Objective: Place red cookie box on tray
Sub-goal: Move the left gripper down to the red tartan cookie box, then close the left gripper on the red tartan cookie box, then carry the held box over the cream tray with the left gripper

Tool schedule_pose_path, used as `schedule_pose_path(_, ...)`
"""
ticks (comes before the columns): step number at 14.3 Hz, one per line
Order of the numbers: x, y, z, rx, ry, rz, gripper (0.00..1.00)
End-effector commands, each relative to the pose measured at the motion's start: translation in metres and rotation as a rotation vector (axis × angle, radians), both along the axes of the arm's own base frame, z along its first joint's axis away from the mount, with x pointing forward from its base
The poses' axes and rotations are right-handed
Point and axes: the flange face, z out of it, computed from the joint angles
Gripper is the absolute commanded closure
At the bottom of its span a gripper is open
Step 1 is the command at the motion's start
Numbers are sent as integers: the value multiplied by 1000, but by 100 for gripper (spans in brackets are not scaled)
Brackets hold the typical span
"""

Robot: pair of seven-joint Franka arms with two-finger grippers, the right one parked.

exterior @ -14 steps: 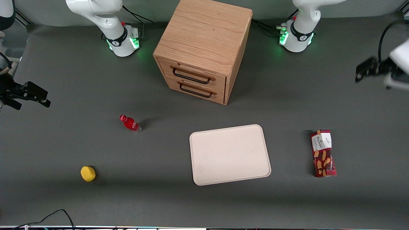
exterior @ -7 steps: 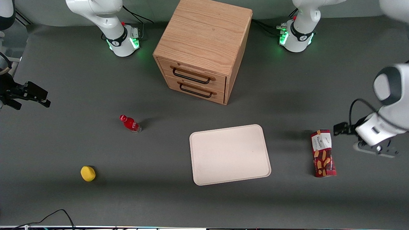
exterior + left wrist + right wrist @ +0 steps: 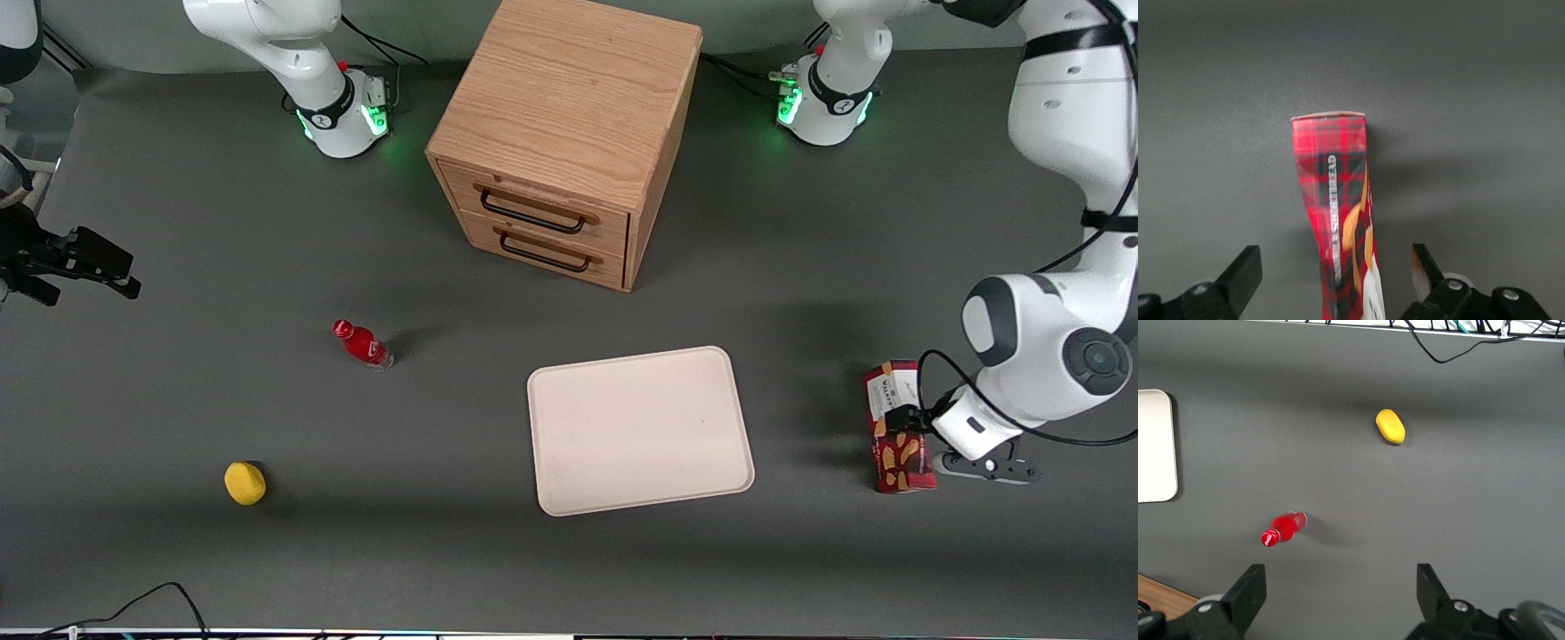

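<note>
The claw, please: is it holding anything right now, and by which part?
Nothing is held. The claw is open, its fingers astride the cookie box without touching it.

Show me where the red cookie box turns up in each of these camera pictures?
Front view: the red cookie box lies on the table toward the working arm's end, beside the tray, with the gripper over it.
Left wrist view: the box lies between the open fingers.
Right wrist view: not in it.
Shared landmark: the gripper.

The gripper [image 3: 1337, 270] hangs over the red cookie box [image 3: 1338, 213], jaws spread either side.
</note>
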Motion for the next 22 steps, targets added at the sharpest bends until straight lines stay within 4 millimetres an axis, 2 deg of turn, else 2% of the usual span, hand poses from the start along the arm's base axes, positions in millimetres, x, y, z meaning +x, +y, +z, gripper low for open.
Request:
schedule_pose_path(1,9,-1,-16,9,-27,9,0)
schedule_pose_path(2,8,-1,-19,9,-24,9,10)
schedule_pose_path(4,8,-1,-20,10,-15,12,61)
schedule_pose_path(6,6,-1,-22,24,-15,-2,100)
schedule_pose_path(10,7,5,-13,35,-20,2,100)
schedule_pose_path(13,9,0,35,42,-47,4,100)
schedule_pose_path(14,7,-6,64,40,-40,41,100)
schedule_pose_path(16,2,-37,106,44,-11,79,100)
schedule_pose_path(18,-5,-77,143,67,22,134,100)
schedule_pose_path(19,-11,-124,168,87,61,192,100)
schedule_pose_path(20,-17,-154,178,95,86,222,100)
schedule_pose_path(22,-30,-215,176,98,95,263,100)
